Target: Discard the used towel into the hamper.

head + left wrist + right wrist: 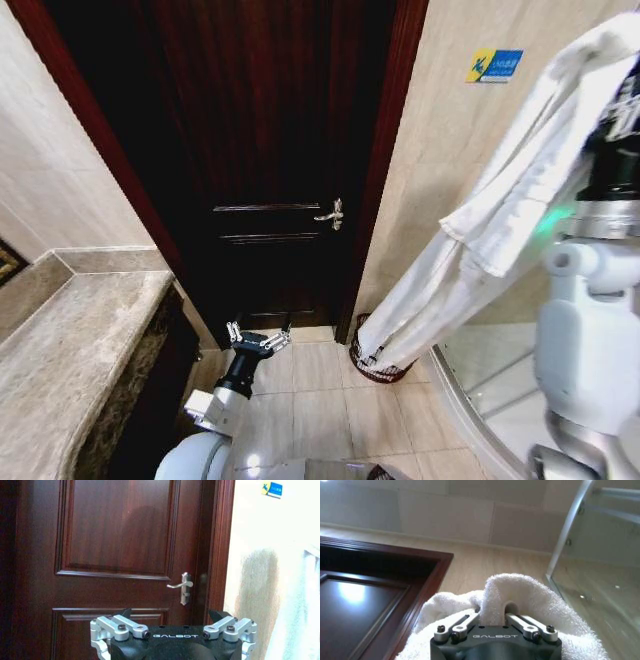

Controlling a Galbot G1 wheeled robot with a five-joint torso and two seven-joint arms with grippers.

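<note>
- The right gripper is raised high at the right side of the head view, its fingers clamped on a fold of the white towel.
- In the right wrist view the towel bulges up between the closed fingers and spills around the gripper body.
- The towel hangs in a long drape from the raised gripper down towards the floor, and its lower end reaches the hamper.
- The hamper stands on the floor against the wall, just right of the door frame and beside the curved shower base. Whether the towel's end lies inside it or only in front of it cannot be told.
- The left gripper is held low over the floor in front of the door, near the end of the counter. Its fingers stand apart with nothing between them.
- In the left wrist view that gripper faces the door, below its handle.
</note>
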